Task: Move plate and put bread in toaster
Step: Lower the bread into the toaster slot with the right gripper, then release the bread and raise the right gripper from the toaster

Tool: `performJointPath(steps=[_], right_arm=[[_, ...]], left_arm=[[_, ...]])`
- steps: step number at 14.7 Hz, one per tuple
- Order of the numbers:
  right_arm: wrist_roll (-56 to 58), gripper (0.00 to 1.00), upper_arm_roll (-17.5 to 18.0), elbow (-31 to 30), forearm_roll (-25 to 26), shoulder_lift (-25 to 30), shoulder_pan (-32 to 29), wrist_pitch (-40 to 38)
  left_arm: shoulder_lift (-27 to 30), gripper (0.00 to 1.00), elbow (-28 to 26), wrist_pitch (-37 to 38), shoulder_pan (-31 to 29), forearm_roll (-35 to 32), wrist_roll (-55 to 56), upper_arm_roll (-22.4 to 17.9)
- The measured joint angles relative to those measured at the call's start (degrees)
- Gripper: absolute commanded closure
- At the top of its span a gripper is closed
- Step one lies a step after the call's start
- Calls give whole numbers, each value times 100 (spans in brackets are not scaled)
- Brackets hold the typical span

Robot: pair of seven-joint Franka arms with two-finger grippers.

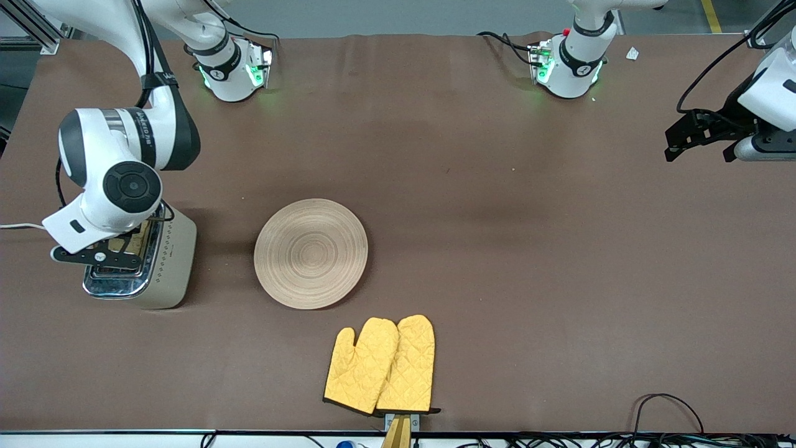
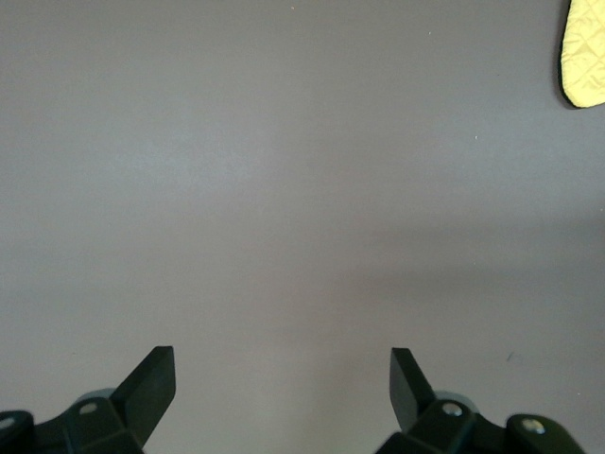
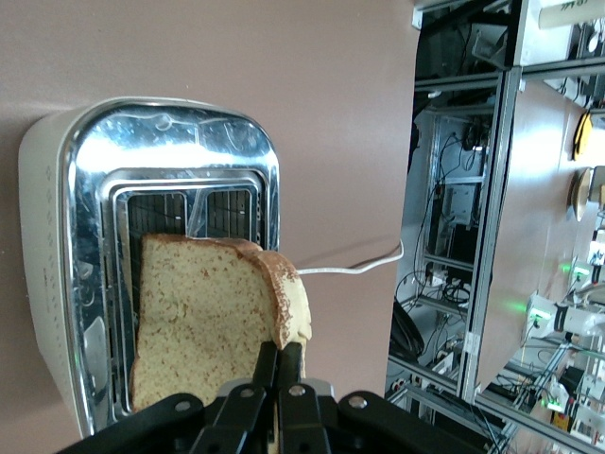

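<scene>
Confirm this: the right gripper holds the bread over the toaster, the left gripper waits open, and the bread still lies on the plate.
Not right. The plate is bare, as the front view shows. The right gripper is shut on the bread over the toaster, seen in the right wrist view. The left gripper waits open over the table.
</scene>
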State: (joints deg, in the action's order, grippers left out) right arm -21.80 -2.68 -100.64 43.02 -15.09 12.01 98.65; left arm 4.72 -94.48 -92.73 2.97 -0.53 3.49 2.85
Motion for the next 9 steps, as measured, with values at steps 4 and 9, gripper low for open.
performJointPath(steps=[4,9], right_arm=[[-1,100,-14,-157,327,-1,-23,406],[-10,100,-15,-89,581,5,-27,594]], left_arm=[[0,0,1,0,0,0,-1,0],[-1,0,1,0,0,0,-4,-1]])
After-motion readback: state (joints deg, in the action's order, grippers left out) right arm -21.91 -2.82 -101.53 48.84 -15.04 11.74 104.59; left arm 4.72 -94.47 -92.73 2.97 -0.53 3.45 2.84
